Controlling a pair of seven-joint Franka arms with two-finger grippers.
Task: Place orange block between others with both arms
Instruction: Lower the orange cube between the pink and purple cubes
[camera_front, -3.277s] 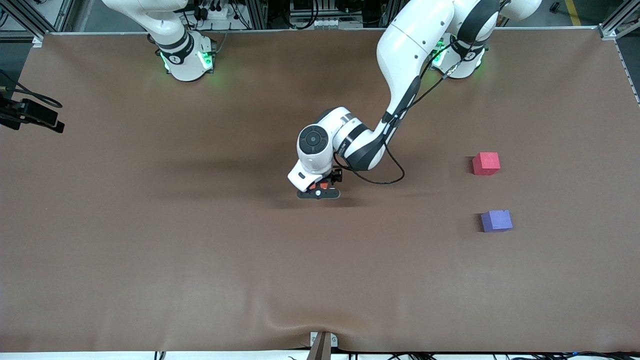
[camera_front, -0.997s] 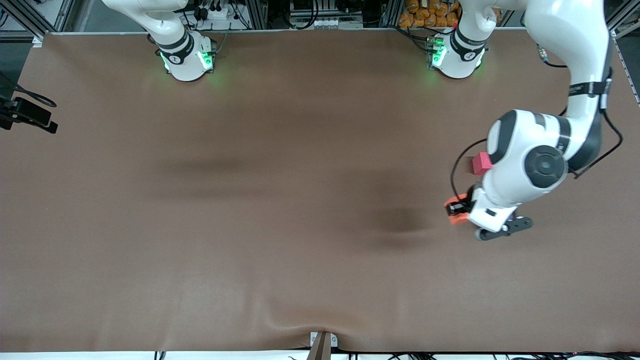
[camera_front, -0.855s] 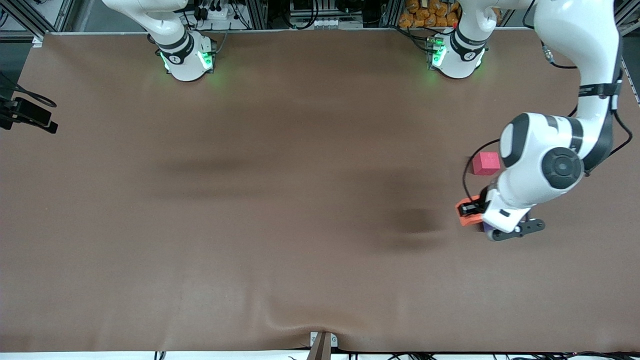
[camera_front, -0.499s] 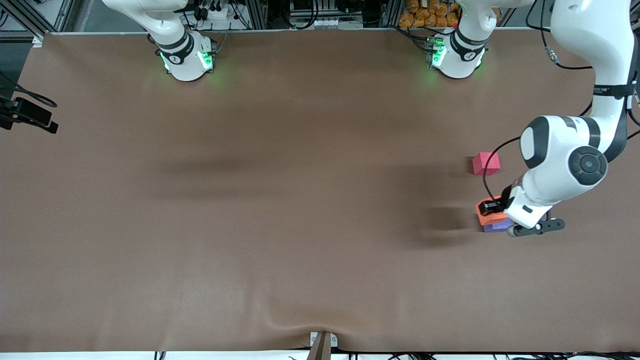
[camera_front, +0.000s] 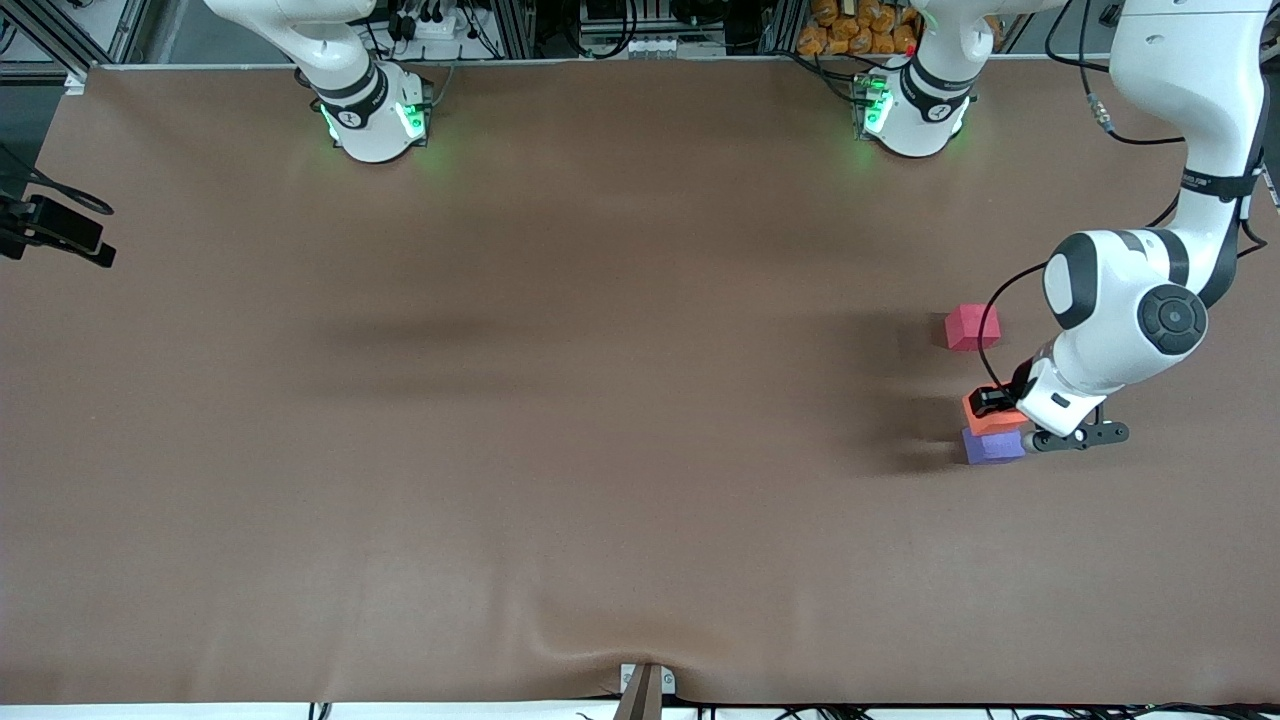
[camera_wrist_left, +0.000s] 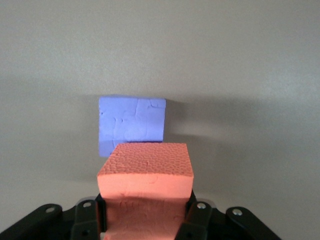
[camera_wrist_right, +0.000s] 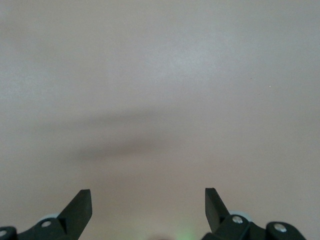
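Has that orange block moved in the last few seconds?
Yes. The left gripper carried the orange block from mid-table toward the left arm's end; it is now between the red block and purple block.

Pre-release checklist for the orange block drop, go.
1. Left gripper shut on the orange block: ok.
2. Orange block between the pinkish-red cube and the blue-purple cube: ok in the front view, but it shows tight against the blue-purple one.
3. Orange block down on the table: no, still held above it.
4. Gap to the blue-purple cube: cannot tell; the left wrist view shows the two overlapping.
5. Pinkish-red cube untouched, apart from the arm: ok.
6. Right gripper open, holding nothing, waiting away from the cubes: ok.
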